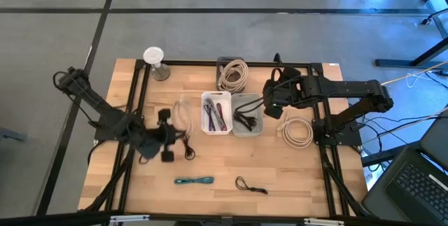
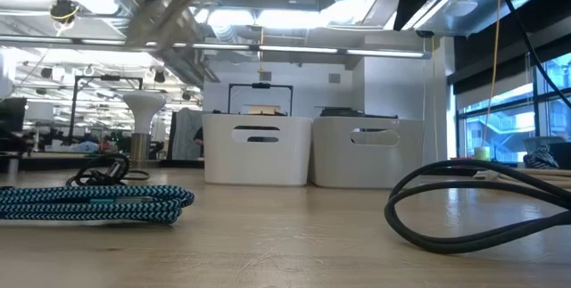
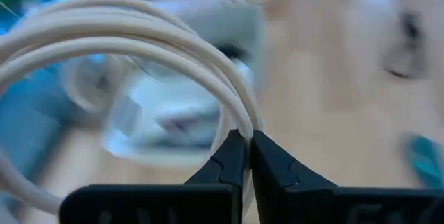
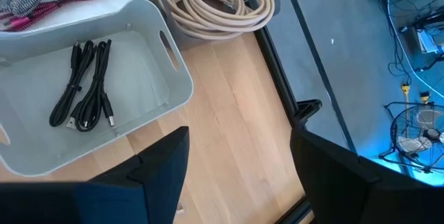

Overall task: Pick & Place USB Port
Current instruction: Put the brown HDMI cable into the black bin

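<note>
Bright overhead lighting throughout; left wrist view heavily blurred, others sharp.

A small white lamp or stand [image 1: 154, 59], hard to make out, sits at the table's [image 1: 280, 173] far left corner. To the right, off the table, an open laptop [image 1: 418, 177] lies near dark floor cables [image 1: 402, 117]. A fan [image 4: 420, 132] stands on the floor.

Two white bins [image 2: 312, 150] side by side mid-counter [image 2: 285, 243]; teal braided cable [image 2: 89, 204] coiled at left, black cable [image 2: 482, 203] looped at right.
</note>
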